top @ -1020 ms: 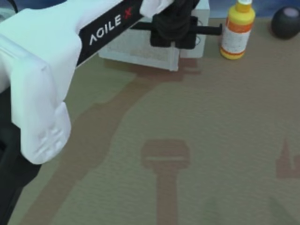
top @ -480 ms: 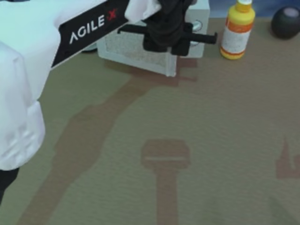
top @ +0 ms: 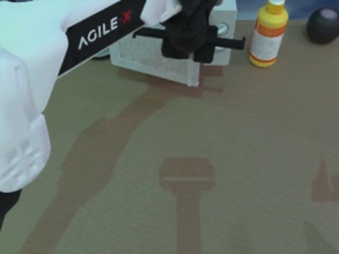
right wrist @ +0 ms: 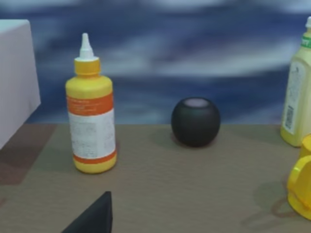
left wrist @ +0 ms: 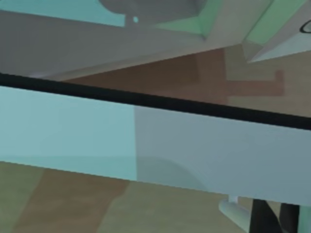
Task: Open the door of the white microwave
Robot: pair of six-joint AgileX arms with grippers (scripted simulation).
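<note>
Risk: my left gripper (top: 204, 39) slips off door (top: 153, 59) edge mid-swing, or drags microwave (top: 225, 16) toward bottle (top: 267, 34) just beside it. Cannot tell whether fingers grip anything; wrist view too close. Door: white, speckled grey window, swung partly out from microwave's front. Right arm parked, out of top view.
</note>
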